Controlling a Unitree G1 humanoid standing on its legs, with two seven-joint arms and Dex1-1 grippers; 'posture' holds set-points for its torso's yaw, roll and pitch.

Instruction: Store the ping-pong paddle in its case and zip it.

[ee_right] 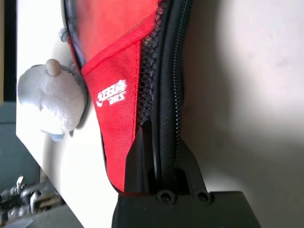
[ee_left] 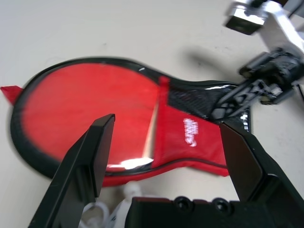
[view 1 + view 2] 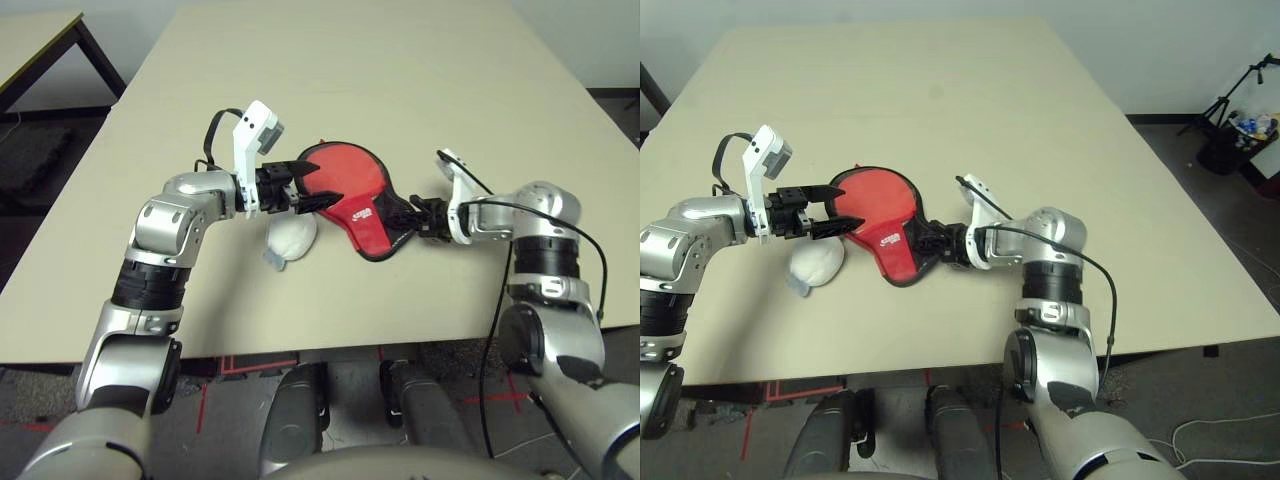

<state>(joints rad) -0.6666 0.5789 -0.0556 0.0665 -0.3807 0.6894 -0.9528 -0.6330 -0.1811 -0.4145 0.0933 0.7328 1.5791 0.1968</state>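
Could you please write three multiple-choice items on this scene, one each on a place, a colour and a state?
1. Where does the pale grey-white plush ball charm lie?
A) On top of the paddle-shaped red and black fabric case
B) On the floor
C) On the pale tabletop, beside the case

2. What colour is the small logo on the case?
A) White
B) Yellow
C) Green

3. What are the jaws of the right gripper doing?
A) Standing wide open, away from the case
B) Gripping the case's black zipper edge
C) Holding the plush ball

Key:
1 C: the ball rests on the tabletop next to the case.
2 A: the lettering shows white against red fabric.
3 B: the jaws stand on both sides of the black edge, closed on it.
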